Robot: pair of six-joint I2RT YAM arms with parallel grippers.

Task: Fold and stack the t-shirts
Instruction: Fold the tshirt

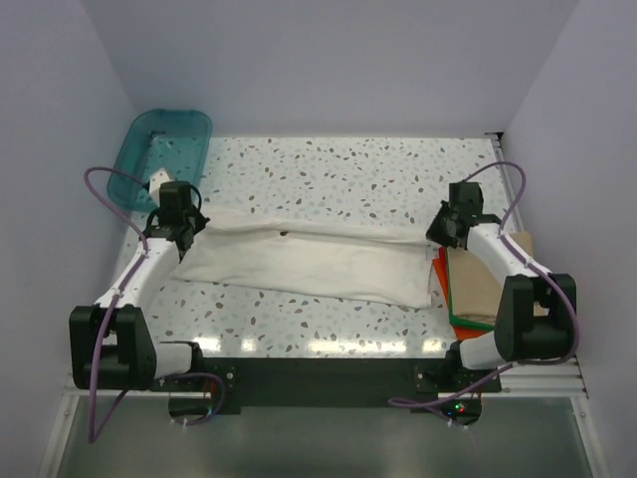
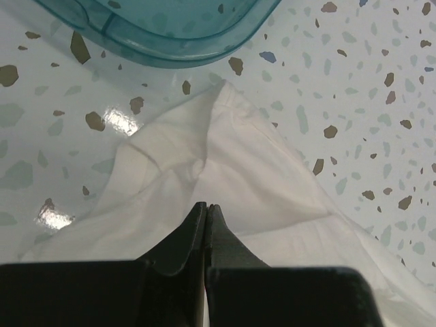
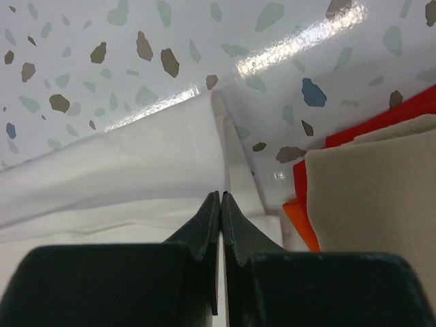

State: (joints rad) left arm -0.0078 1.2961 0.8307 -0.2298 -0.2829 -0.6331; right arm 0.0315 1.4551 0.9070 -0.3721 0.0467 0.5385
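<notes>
Off-white shirt [image 1: 309, 261] lies stretched across the table [image 1: 328, 164], its ends pinched by the pressed-together fingers of the left gripper [image 2: 206, 206] and right gripper [image 3: 221, 195].

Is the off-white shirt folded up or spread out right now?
Spread out lengthwise, not compact: the off-white shirt stretches between the left end effector and the right end effector; layered edges suggest one lengthwise fold.

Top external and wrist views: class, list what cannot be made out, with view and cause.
1. Dark mark on the off-white t-shirt: top view, too small to identify.
2. Green t-shirt: top view, only an edge sliver under the tan t-shirt.
3. Tan t-shirt's right side: top view, hidden by the right arm.
4. Teal tub: left wrist view, cut off by the top edge.
</notes>
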